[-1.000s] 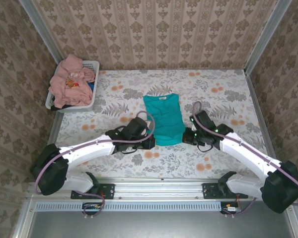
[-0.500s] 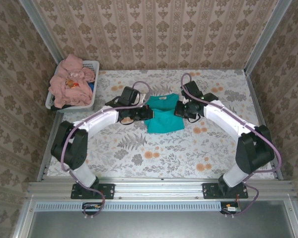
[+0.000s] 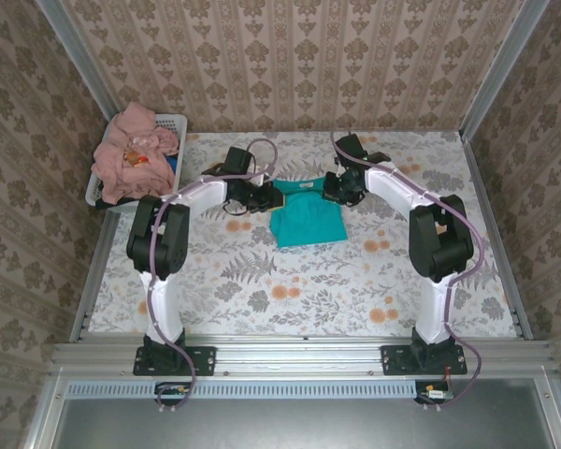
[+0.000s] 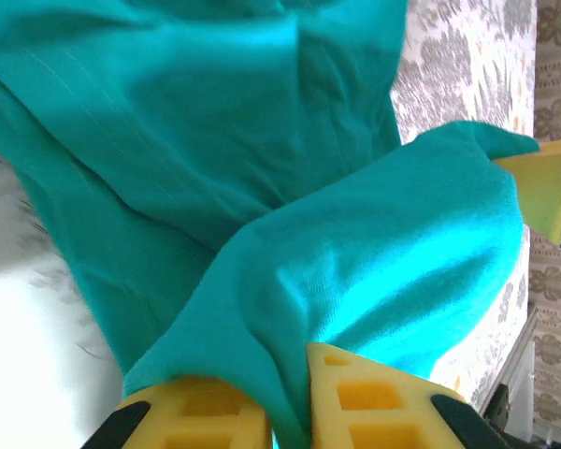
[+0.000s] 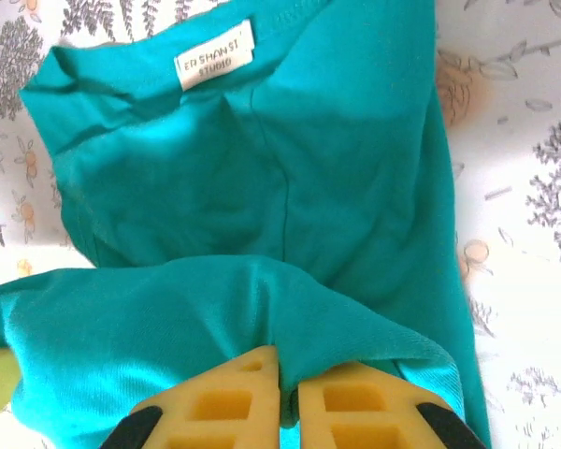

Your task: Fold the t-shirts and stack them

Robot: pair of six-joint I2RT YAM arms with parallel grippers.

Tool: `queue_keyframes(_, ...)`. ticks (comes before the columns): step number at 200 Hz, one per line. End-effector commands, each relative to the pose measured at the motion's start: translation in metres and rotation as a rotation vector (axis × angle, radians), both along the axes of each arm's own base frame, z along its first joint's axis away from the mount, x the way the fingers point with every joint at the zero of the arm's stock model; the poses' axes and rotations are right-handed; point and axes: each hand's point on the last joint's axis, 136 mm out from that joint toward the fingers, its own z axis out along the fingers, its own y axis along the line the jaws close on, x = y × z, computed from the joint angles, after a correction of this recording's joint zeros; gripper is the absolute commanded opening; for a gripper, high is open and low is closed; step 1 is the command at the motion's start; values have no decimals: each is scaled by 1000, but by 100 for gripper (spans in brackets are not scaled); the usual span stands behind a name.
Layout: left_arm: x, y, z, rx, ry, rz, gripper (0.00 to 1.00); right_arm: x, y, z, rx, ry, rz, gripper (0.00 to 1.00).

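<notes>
My left claw and right claw pinch the soft, light tee by its hem corners, beside its collar.

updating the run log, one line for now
left gripper: pinches teal t-shirt | right gripper: same | teal t-shirt: doubled over | pink t-shirts: in basket

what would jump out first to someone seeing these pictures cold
A teal t-shirt lies half folded on the far middle of the flowered table, with the left jaws and the right jaws each pinching a fold of its cloth from either side. At the far left corner a white basket is heaped with salmon-pink shirts.
</notes>
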Motion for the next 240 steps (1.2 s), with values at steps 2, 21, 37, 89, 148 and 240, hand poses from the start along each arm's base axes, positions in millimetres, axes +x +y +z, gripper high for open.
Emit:
queue_keyframes(2, 15, 7, 6, -23, -1, -18, 21, 21, 0, 6, 18, -26, 13, 17)
queue_keyframes(21, 32, 16, 6, -26, -4, 9, 24, 33, -4, 5, 15, -30, 3, 26)
queue_keyframes(37, 43, 23, 5, -23, -3, 23, 26, 41, -9, 7, 11, -40, -3, 30)
queue_keyframes(89, 34, 47, 17, 28, -64, 45, 27, 17, 5, 42, -95, -190, 127, 51)
queue_keyframes(148, -14, 32, -5, 145, -153, -50, 35, 6, 15, -13, -246, -132, 292, 59)
queue_keyframes(240, 48, 13, -34, 281, -190, -136, 34, 42, -1, -46, -280, -110, 241, 56)
